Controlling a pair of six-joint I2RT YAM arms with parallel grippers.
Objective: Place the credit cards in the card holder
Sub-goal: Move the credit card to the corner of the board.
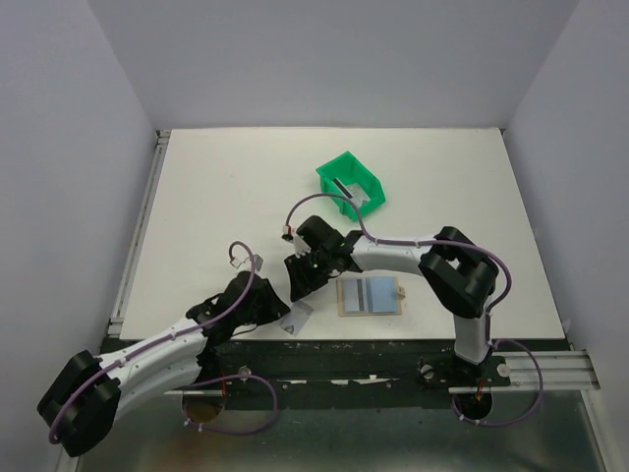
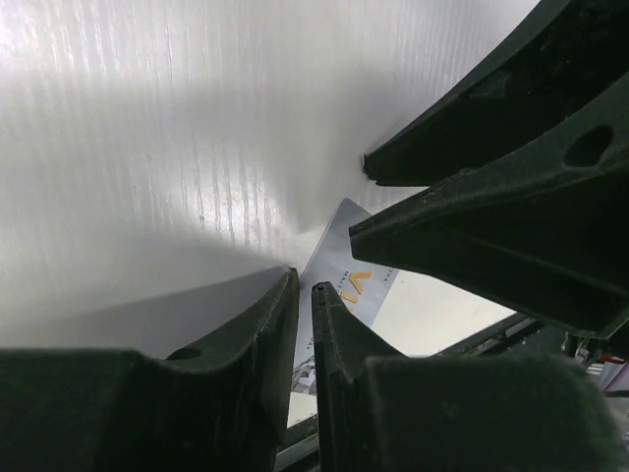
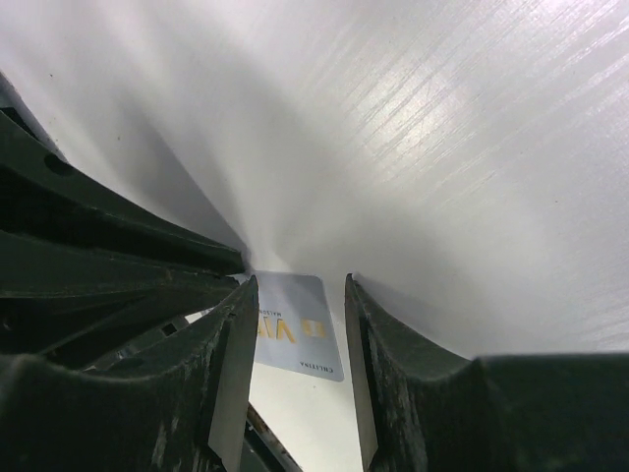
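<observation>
Two claws converge on one thin silver-grey plastic card (image 1: 296,324) lying flat by the near edge of the white table (image 1: 226,197); we judge a flat card needs both to lift. Left claw (image 2: 305,295): narrowly parted, card seen through the slit, no grip evident. Right claw (image 3: 295,295): partly open, empty. The tan folding card holder (image 1: 371,297) lies opened just beside, pale-blue inside upward, ready to receive.

Bright overhead light; glare streaks the white table (image 3: 472,118) in both wrist views (soft grey shadows below), and the close fingers (image 2: 197,393) blur.
</observation>
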